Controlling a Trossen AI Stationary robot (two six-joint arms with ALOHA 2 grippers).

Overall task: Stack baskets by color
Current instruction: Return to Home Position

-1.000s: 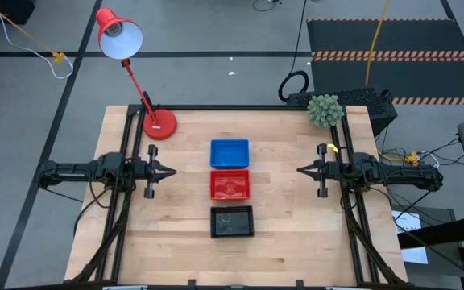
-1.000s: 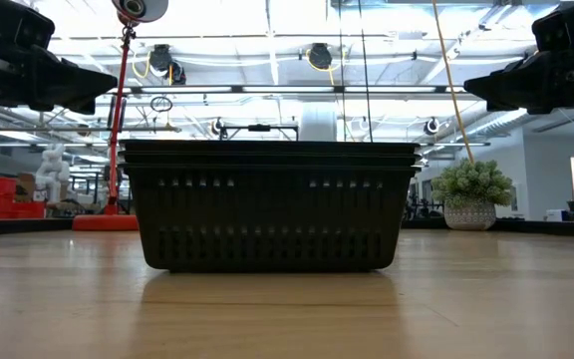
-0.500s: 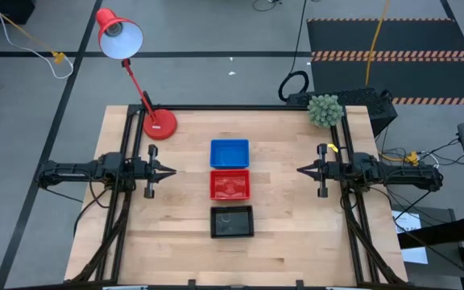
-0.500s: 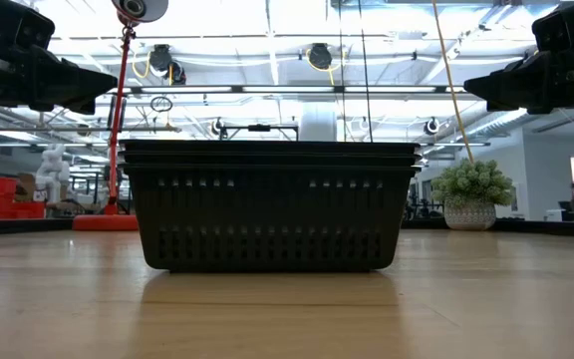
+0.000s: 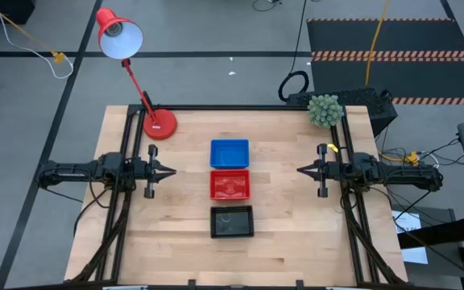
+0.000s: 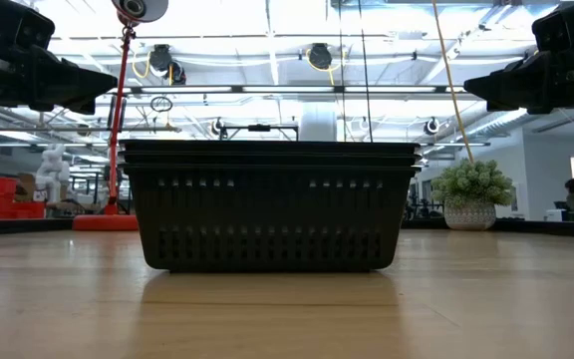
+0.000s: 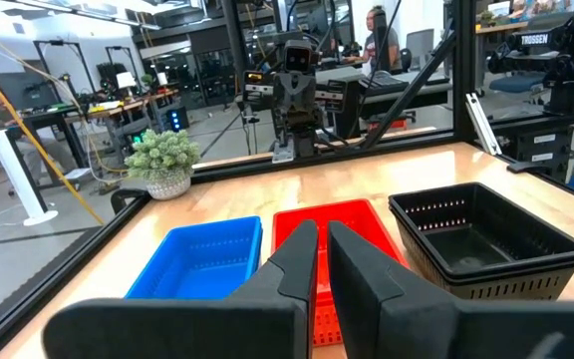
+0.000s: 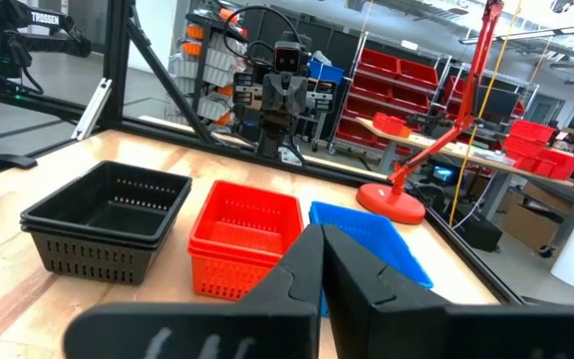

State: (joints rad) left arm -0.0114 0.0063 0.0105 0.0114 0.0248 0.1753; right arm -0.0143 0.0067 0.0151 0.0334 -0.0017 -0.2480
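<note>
Three stacks of baskets stand in a row down the middle of the table, each on its base: blue point(image 5: 229, 152) farthest, red point(image 5: 229, 184) in the middle, black point(image 5: 232, 221) nearest. The black stack point(image 6: 267, 204) shows nested rims and fills the middle of the low view. My left gripper point(image 5: 174, 171) hovers level at the table's left, shut, pointing at the row. My right gripper point(image 5: 298, 171) hovers level at the right, shut, facing it. Both are well clear of the baskets. In the wrist views the stacks lie beyond the fingers of my left gripper point(image 7: 322, 234) and my right gripper point(image 8: 322, 239).
A red desk lamp stands with its base point(image 5: 159, 125) on the far left corner, its head point(image 5: 119, 34) beyond the table edge. A small potted plant point(image 5: 324, 109) sits at the far right corner. Bare wood point(image 5: 232, 262) lies nearer than the black stack.
</note>
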